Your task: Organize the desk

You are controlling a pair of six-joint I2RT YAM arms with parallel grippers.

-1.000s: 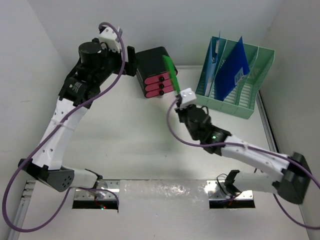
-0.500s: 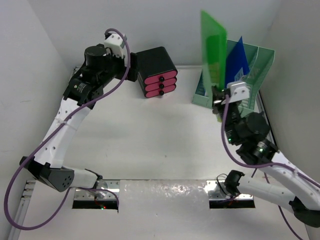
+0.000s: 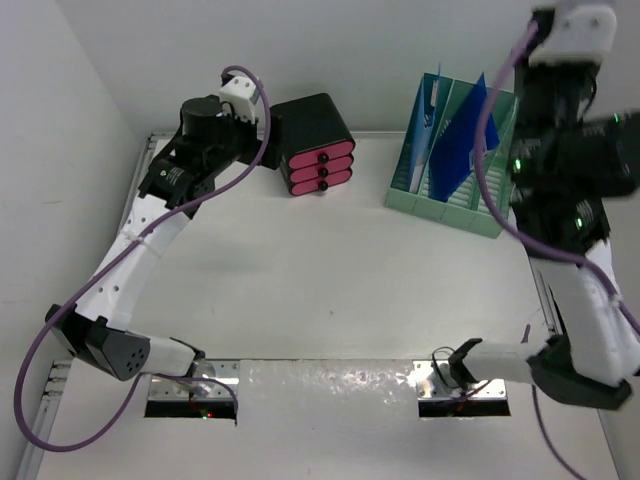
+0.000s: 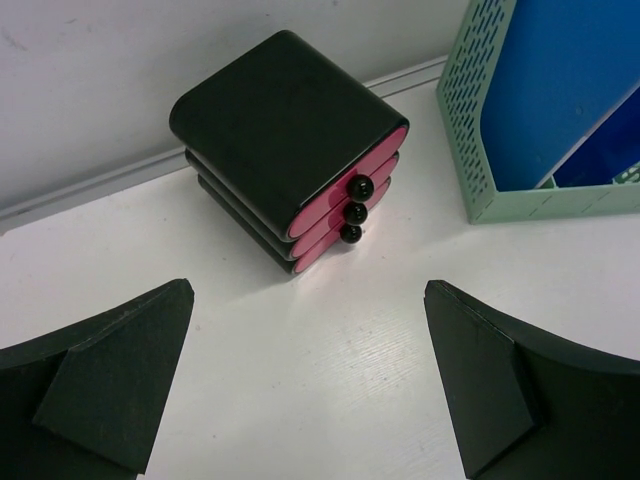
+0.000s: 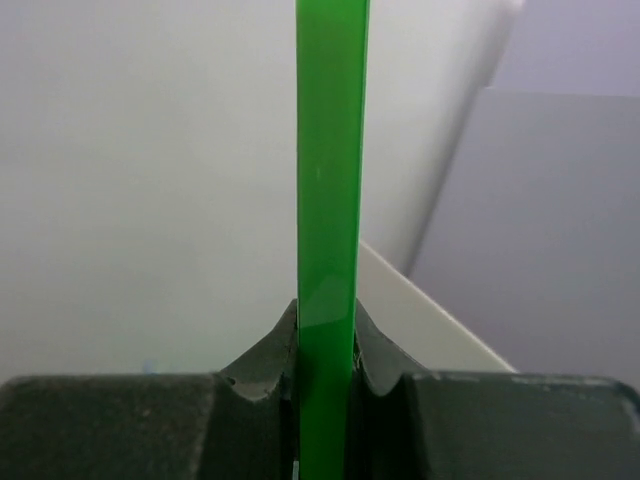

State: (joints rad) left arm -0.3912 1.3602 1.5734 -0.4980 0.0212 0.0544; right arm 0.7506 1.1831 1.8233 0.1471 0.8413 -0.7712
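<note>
My right arm (image 3: pixel 565 140) has swung up to the overhead frame's upper right, the right pincer (image 5: pixel 327 340) clamped on the green folder (image 5: pixel 332 150), likely to clear the file rack (image 3: pixel 445 212) on the worktop (image 3: pixel 330 280) filling mid-frame, while the left pincer (image 4: pixel 310 390) hovers wide open, empty.

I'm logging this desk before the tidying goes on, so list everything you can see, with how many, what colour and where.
desk: one, white, under everything.
drawer unit: one, black with three pink drawers, far side of the desk, left of centre.
file rack: one, mint green, far right of the desk.
blue folders: two visible, blue, standing in the file rack.
green folder: one, green, seen edge-on, clamped in the right gripper.
left gripper: one, black, open, hovering before the drawer unit.
right gripper: one, black, shut on the green folder.
</note>
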